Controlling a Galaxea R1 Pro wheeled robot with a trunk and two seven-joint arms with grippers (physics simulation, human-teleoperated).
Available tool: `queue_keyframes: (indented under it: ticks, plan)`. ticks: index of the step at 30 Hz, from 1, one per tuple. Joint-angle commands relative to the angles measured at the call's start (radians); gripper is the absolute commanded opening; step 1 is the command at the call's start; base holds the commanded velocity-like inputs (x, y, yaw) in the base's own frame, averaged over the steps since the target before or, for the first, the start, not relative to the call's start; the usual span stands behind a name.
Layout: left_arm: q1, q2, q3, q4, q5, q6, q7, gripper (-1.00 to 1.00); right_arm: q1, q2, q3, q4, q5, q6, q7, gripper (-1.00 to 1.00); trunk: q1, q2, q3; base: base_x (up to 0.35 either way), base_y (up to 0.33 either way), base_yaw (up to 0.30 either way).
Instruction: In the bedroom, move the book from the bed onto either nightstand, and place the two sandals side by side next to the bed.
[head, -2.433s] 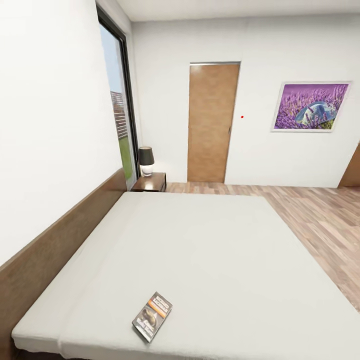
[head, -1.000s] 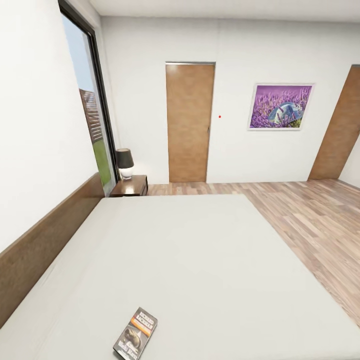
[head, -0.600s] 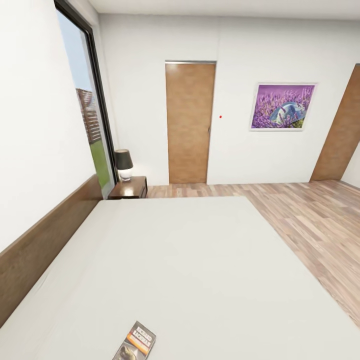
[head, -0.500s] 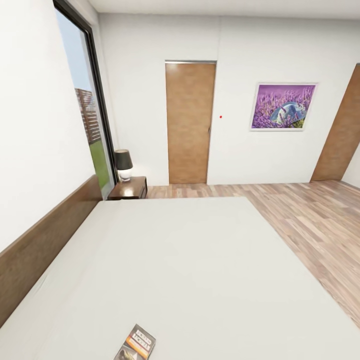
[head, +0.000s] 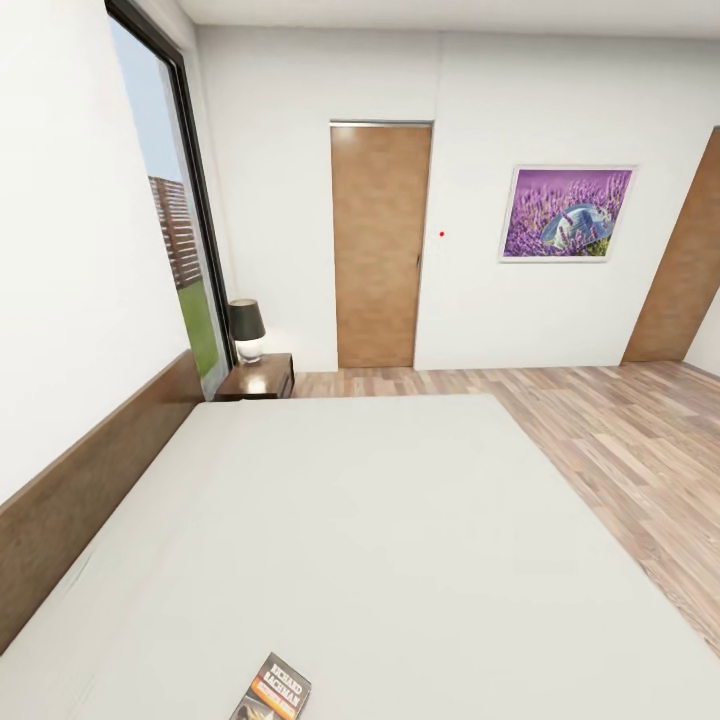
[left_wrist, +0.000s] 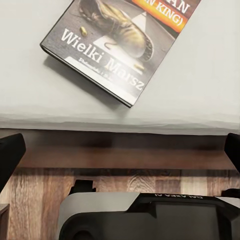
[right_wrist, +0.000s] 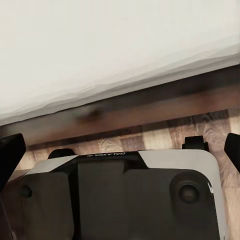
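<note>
My left gripper (left_wrist: 120, 150) is spread wide: I see one dark fingertip (left_wrist: 10, 152) at each side edge of the left wrist view, nothing between them. My right gripper (right_wrist: 120, 150) is spread the same way, two tips (right_wrist: 10, 155) far apart and empty. Under each sits the robot's grey and black base (left_wrist: 145, 217), where I read "GALAXEA" in small letters.

Past the left gripper lies one book (left_wrist: 120, 45), flat on the bed (left_wrist: 200, 90), near the mattress edge and skewed to it. I read "Wielki Marsz" in white on its cover, above that part of "KING)" on an orange band, and there is a worn boot pictured. The bed's dark frame (left_wrist: 120, 145) and the plank floor (left_wrist: 40, 190) lie below.

From the head camera, the book (head: 272, 692) is at 6 o'clock, at the bed's (head: 380, 520) near edge, reading "RICHARD BACHMAN". One nightstand (head: 259, 376) stands at 11 o'clock, at the bed's far corner, bearing one lamp (head: 246, 330). I count two doors (head: 378, 245), one at 12, one at 3 o'clock, one lavender picture (head: 567, 213) between them, and one window (head: 170, 220) at 10.
</note>
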Motion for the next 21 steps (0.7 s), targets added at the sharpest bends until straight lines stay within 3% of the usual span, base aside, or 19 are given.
queue_keyframes:
  ticks: [1, 21]
  plan:
    - [-0.001, 0.0, -0.007, 0.001, 0.011, -0.003, -0.004, 1.0, -0.001, -0.001, -0.007, 0.002, -0.003, 0.004, 0.003, 1.0, 0.001, -0.002, -0.002, 0.0, 0.0, 0.0]
    - [-0.003, 0.006, -0.001, -0.038, 0.007, 0.0, -0.01, 1.0, -0.001, -0.001, -0.007, 0.002, -0.002, 0.004, 0.003, 1.0, 0.001, -0.002, -0.002, 0.0, 0.0, 0.0]
